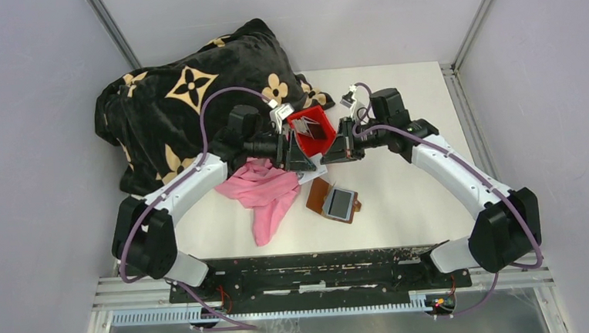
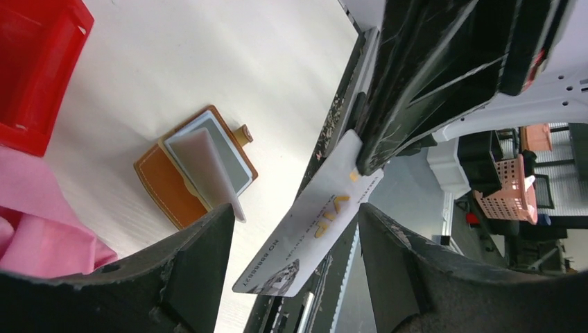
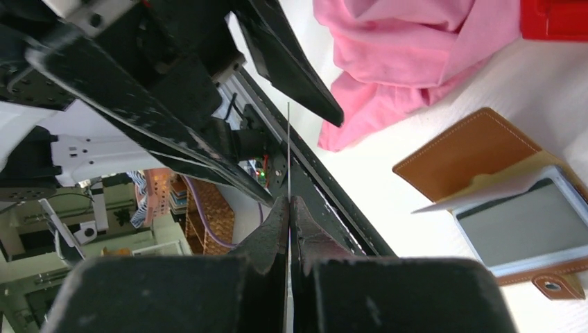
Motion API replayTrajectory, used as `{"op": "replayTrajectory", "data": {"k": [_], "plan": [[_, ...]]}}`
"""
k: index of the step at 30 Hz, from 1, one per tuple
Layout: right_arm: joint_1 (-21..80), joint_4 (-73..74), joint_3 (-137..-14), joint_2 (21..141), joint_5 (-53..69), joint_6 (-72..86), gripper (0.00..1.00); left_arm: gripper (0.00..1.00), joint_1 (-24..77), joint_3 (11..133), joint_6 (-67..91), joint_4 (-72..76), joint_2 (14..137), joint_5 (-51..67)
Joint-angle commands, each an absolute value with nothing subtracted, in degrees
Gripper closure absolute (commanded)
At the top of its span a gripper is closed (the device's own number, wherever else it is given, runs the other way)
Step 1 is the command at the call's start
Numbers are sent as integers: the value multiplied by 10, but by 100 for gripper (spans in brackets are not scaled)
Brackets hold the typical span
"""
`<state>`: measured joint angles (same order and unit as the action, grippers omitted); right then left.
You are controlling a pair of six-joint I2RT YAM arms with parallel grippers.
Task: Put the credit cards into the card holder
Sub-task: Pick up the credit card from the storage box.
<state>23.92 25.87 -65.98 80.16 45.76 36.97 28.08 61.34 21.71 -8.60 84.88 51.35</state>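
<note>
A white credit card (image 2: 315, 229) printed VIP hangs in the air, with my right gripper (image 3: 289, 202) shut on its upper end; in the right wrist view it shows edge-on as a thin line (image 3: 288, 152). My left gripper (image 2: 295, 211) is open, one finger on each side of the card's lower half, neither touching it. The brown card holder (image 1: 334, 200) lies open on the table below, a grey card (image 3: 527, 222) in its pocket and a pale flap (image 2: 204, 166) lifted. In the top view both grippers (image 1: 300, 157) (image 1: 342, 150) meet above the table's middle.
A red bin (image 1: 310, 127) stands just behind the grippers with something dark and grey in it. A pink cloth (image 1: 264, 193) lies left of the card holder. A black blanket with tan flowers (image 1: 187, 103) covers the back left.
</note>
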Motion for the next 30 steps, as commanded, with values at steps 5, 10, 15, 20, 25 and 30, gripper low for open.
{"op": "replayTrajectory", "data": {"k": [5,10,15,20,25,30], "plan": [[229,169,-656,809,519,407,99,31,271,663,162,-139,876,576],[224,153,-647,828,524,407,99,57,262,663,155,-139,888,614],[222,154,-656,852,536,407,99,66,249,644,158,-135,884,634],[220,150,-673,883,552,408,99,70,234,617,221,-61,874,650],[220,132,-677,902,544,419,85,80,234,581,261,7,870,639],[219,128,-670,896,483,417,61,82,234,496,370,168,830,563]]}}
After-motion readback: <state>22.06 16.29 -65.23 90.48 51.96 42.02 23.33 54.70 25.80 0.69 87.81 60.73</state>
